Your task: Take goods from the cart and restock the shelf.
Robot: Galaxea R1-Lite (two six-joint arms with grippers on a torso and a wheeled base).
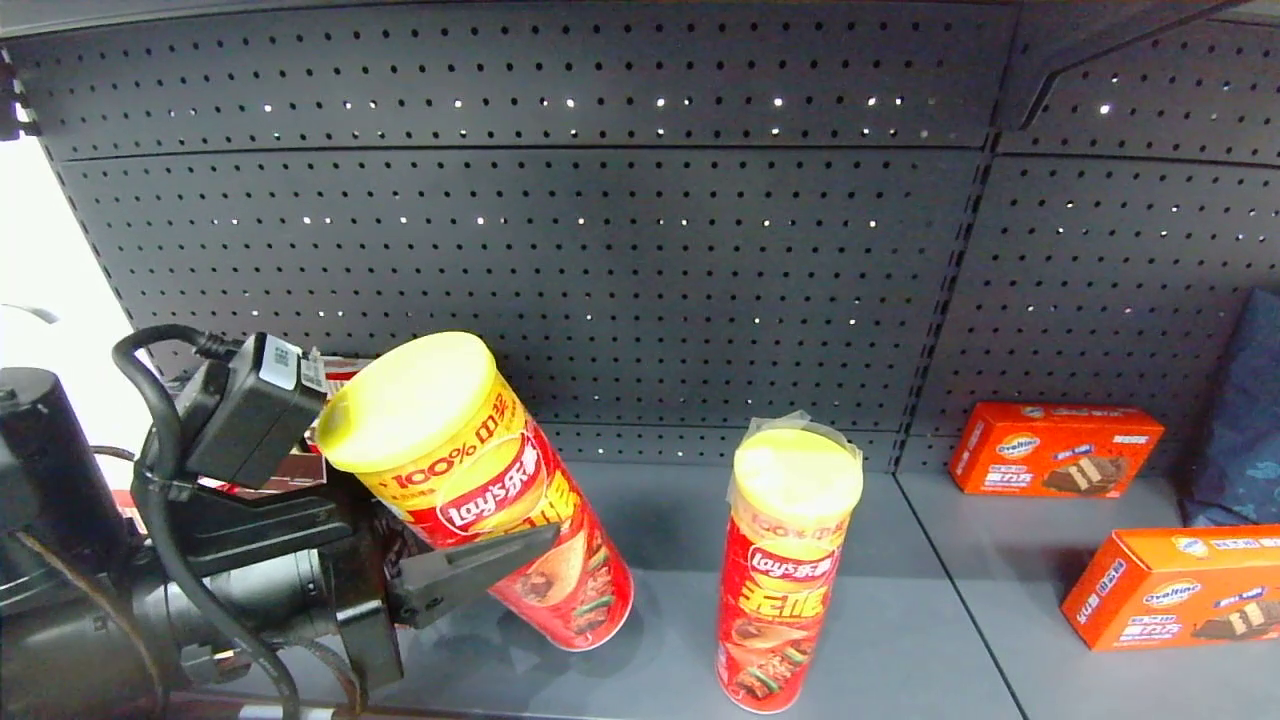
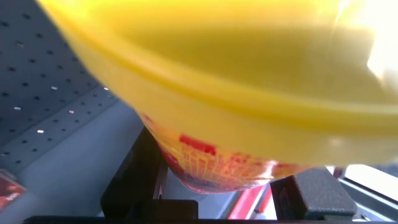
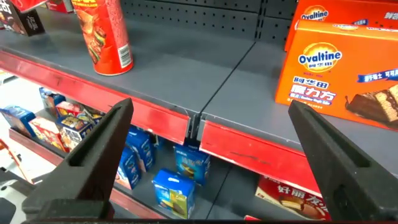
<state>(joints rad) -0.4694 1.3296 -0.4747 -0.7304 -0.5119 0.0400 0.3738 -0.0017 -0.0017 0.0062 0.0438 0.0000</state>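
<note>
Shelf [image 1: 900, 620]: grey deck with a perforated back panel [image 1: 600, 280]. A red front rail [image 3: 249, 140] appears in the right wrist view.

Left pincer [image 1: 500, 560]: low at the shelf's left end, clenched on the held can [image 1: 470, 470] at mid-body. One finger [image 1: 480, 572] lies across the front and the other is hidden behind.

Right pincer [image 3: 210, 112]: released and holding nothing, off the shelf's front edge, nearer the boxes than the cans.

Held can: its long axis is tilted, with the yellow lid up and towards the robot's left and the base down and rightwards, close over the deck. Whether the base touches cannot be told. Judged need: bring the axis upright before letting go. The left arm is the nearer, being the holder.

Standing can [image 1: 785, 560]: upright on the deck, near the held can's right, apart from it.

Boxes: two orange ones, rear [image 1: 1055, 450] and front [image 1: 1170, 585], stand on their long narrow edges on the right-hand bay.

View differences: the head view gives the tilt and the gap between the cans. In the left wrist view the held can's lid [image 2: 236, 74] sits close above the dark fingers [image 2: 134, 180]. The right wrist view adds blue packets [image 3: 168, 186] on the tier below.
</note>
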